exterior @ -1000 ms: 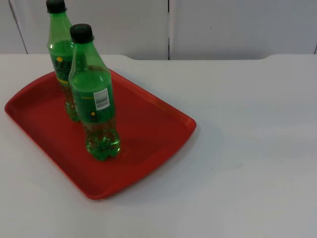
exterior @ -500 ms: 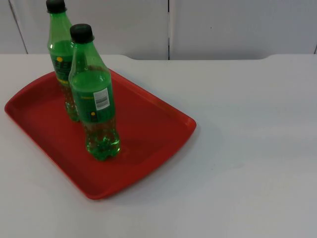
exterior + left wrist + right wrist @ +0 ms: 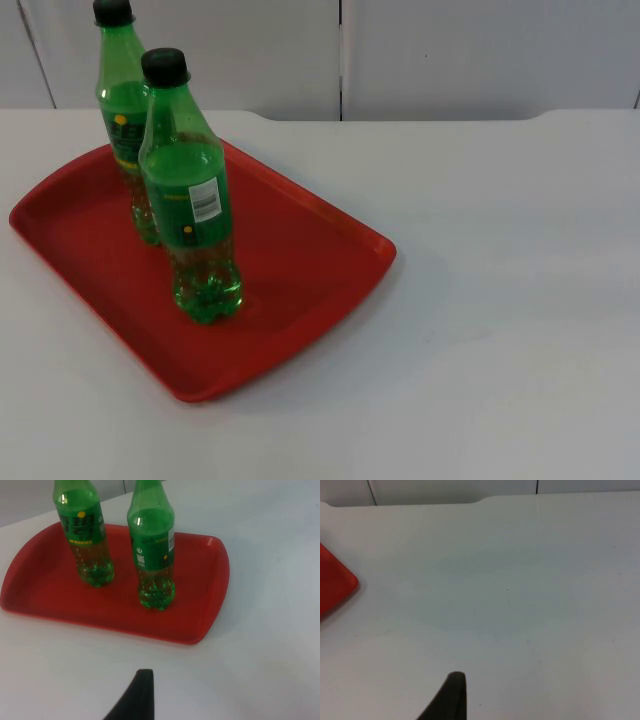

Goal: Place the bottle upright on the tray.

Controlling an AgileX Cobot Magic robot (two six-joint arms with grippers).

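Bottles: near bottle (image 3: 190, 200) and far bottle (image 3: 122, 110) upright on red tray (image 3: 310, 245), on counter (image 3: 500, 300).
Left pincer (image 3: 137, 695): above counter, state unclear.
Right pincer (image 3: 451, 696): above counter, state unclear.

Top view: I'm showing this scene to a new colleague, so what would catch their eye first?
The red tray on the white table, lying toward the left arm's side, stands out first. On it stand two upright green bottles with black caps: the nearer bottle and the farther bottle close behind it.

I see a white counter (image 3: 500, 300) running back to a grey partition wall (image 3: 480, 50), split by a dark vertical seam (image 3: 341, 60).
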